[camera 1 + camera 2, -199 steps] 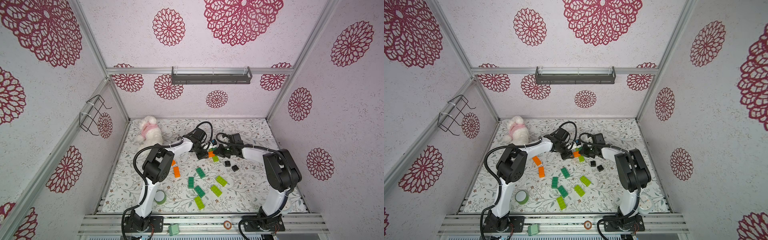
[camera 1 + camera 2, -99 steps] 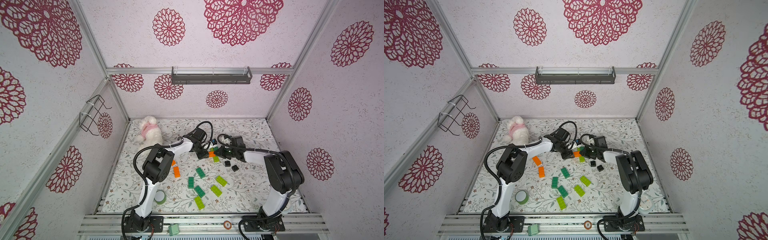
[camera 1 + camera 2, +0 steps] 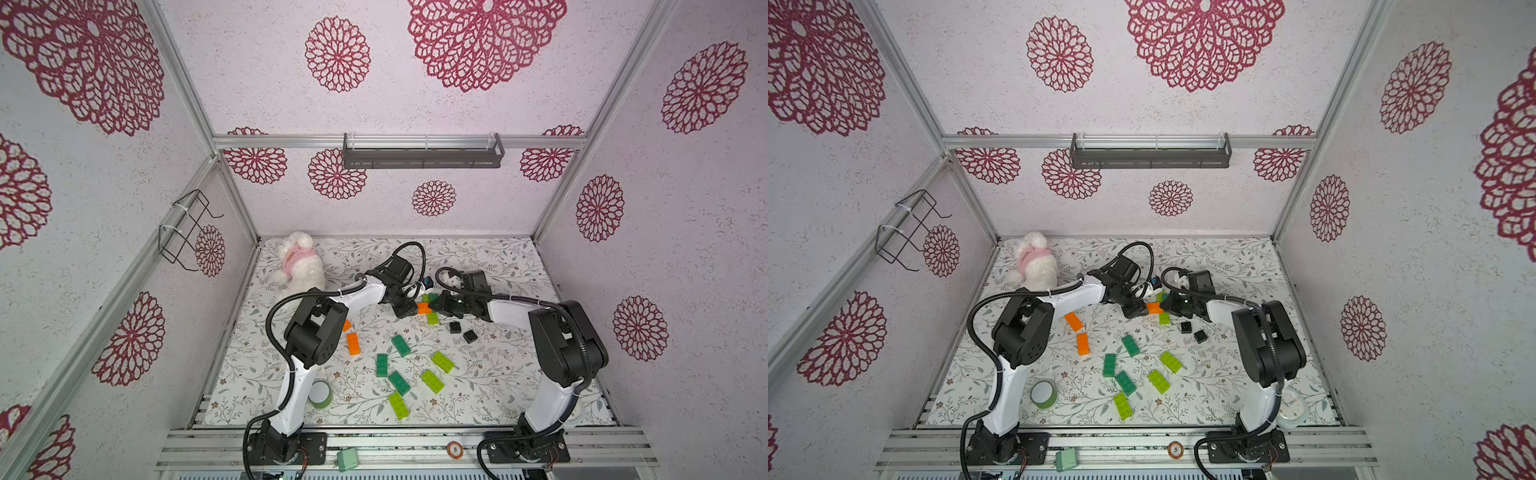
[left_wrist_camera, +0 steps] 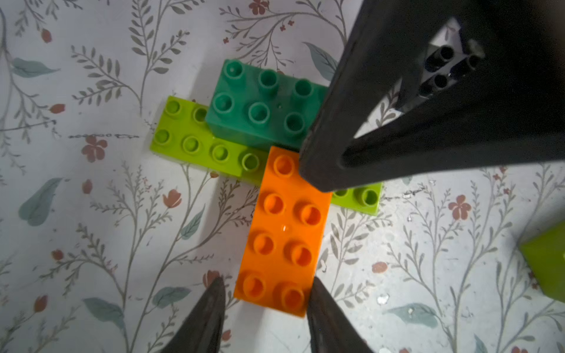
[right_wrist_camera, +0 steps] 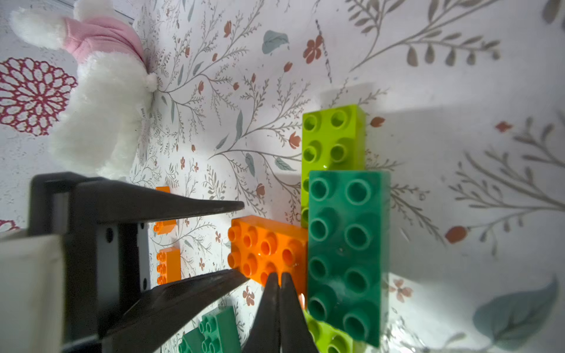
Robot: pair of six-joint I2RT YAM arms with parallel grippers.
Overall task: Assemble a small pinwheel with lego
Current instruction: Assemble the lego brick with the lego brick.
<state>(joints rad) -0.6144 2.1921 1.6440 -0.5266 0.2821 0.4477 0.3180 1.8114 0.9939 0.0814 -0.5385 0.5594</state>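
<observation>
A part-built lego cross stands mid-table: two lime green bricks end to end underneath, with a dark green brick (image 4: 263, 104) and an orange brick (image 4: 284, 232) on top. My left gripper (image 4: 266, 282) is open and straddles the orange brick's free end. One finger touches its side and the other stands clear. My right gripper (image 5: 278, 276) is shut, its tips resting on the orange brick (image 5: 266, 241) beside the dark green brick (image 5: 345, 244). In a top view both grippers meet over the orange brick (image 3: 423, 308).
Loose bricks lie nearer the front: orange (image 3: 353, 344), dark green (image 3: 400, 345), lime (image 3: 443, 361) and two black squares (image 3: 454, 327). A plush rabbit (image 3: 297, 266) sits at the back left. A green tape roll (image 3: 320, 393) lies by the left arm's base, and a mint box (image 3: 347, 459) rests on the front rail.
My left gripper's jaws have spread wider around the orange brick's end. The right gripper stays shut over the assembly, and both arms have barely moved.
</observation>
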